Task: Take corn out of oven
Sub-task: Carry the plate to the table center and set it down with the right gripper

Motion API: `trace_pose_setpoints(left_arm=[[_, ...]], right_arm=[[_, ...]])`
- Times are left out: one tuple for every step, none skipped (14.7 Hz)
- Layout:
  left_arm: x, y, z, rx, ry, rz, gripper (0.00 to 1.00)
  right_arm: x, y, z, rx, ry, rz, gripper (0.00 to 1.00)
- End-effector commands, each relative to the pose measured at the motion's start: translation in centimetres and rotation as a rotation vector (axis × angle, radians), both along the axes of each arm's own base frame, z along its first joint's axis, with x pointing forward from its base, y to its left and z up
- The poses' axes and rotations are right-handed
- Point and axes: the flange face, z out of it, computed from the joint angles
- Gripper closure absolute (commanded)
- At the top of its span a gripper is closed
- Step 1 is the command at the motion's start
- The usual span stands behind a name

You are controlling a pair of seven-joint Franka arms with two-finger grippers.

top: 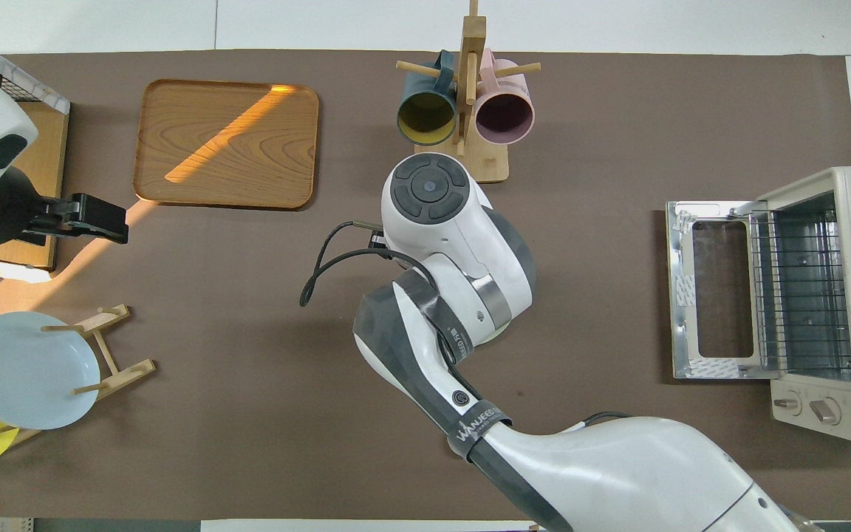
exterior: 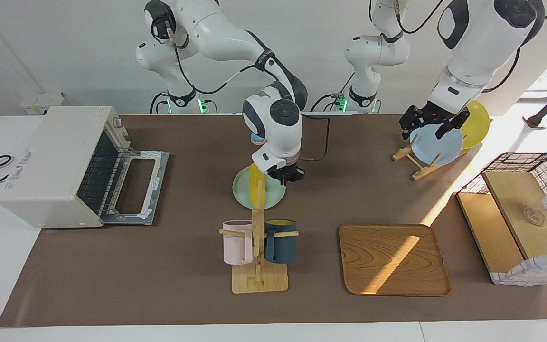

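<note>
Brown table mat (exterior: pixel 159 266), boxy off-white toaster oven (exterior: pixel 60 164) open at nine o'clock.
Bright yellow tapered corn cob (exterior: pixel 254 179) lies on pale green plate (exterior: pixel 247 192); right gripper (exterior: pixel 289 175) at its rim, jaws unreadable; left gripper (exterior: pixel 428 124) jaws apart.

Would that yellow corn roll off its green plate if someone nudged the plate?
Probably it could. The corn looks smooth and rounded, so it may roll sideways. The green plate seems shallow, with only a low rim to stop it. It looks stiff, probably not floppy.

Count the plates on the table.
3: a light green plate carrying the corn, beside the mug stand; a pale blue plate and a yellow plate upright in the wooden rack. None seem hidden.
</note>
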Motion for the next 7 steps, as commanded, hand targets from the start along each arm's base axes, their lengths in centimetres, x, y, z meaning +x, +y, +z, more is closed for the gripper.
trace_pose_setpoints(left_arm=[[-0.3,-0.2,0.3,-0.013,-0.018,-0.008,0.00],[-0.3,-0.8,0.2,-0.014,-0.025,-0.014,0.00],[-0.3,-1.6,-0.3,-0.014,-0.030,0.001,0.00],[-0.5,-3.6,-0.6,-0.018,-0.042,0.009,0.00],[-0.8,-5.7,-1.2,-0.021,-0.052,0.011,0.00],[-1.0,-7.9,-2.2,-0.023,-0.051,0.004,0.00],[-1.4,-10.4,-2.8,-0.034,-0.050,0.012,0.00]], right_arm=[[1.3,-4.9,3.0,-0.064,0.011,0.110,0.59],[1.7,-7.3,3.8,-0.098,0.026,0.125,0.58],[2.1,-10.1,3.8,-0.125,0.055,0.118,0.58],[2.2,-12.7,3.7,-0.132,0.075,0.106,0.57],[1.9,-15.0,2.8,-0.137,0.104,0.100,0.57],[1.6,-17.3,1.7,-0.142,0.130,0.094,0.56],[1.1,-19.0,0.7,-0.148,0.149,0.096,0.56]])
